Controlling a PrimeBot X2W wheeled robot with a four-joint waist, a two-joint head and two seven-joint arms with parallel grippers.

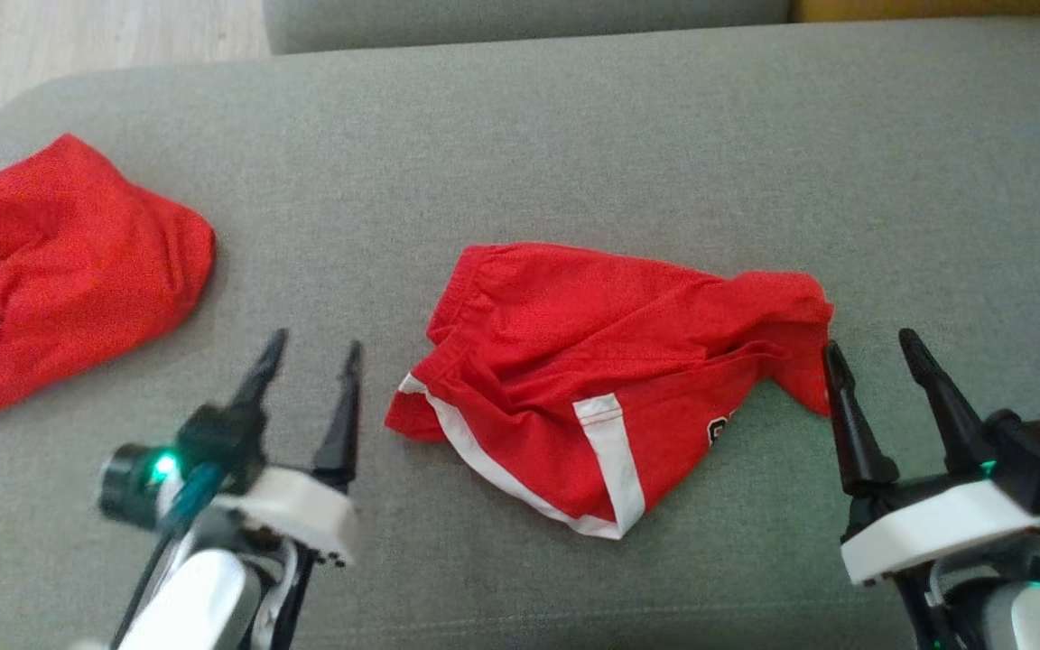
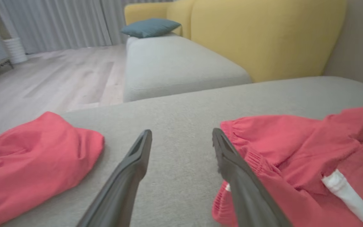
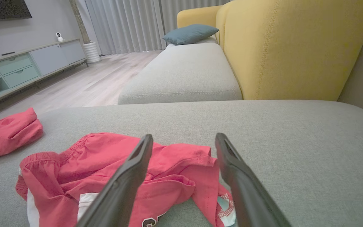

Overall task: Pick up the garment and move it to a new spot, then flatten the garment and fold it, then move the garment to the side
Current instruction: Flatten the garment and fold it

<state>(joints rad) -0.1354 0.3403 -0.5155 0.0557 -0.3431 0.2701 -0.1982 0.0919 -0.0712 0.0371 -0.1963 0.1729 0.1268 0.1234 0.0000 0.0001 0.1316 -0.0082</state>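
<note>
- Yellow sofa back [image 3: 282, 50]: big, bright, tall.
- Long grey seat [image 3: 181, 72] right in front of yellow back.
- Bigger grey seat [image 3: 263, 132] nearer than yellow back, w/ soft cloth top.
- Blue pillow [image 3: 190, 33] at far end of yellow back.
- Pale wood floor [image 3: 96, 82] left of yellow back.
- Grey curtains [image 3: 124, 25] past its far end; white round pot [image 3: 91, 52] by them.
- Low cabinet [image 3: 52, 56] w/ drawers across floor from yellow back; dark TV [image 3: 5, 9] above it.

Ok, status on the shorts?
Left gripper open, beside waistband end. Right gripper open, at other end. Red shorts crumpled on grey cushion, unheld. Second red garment lies apart, left.
</note>
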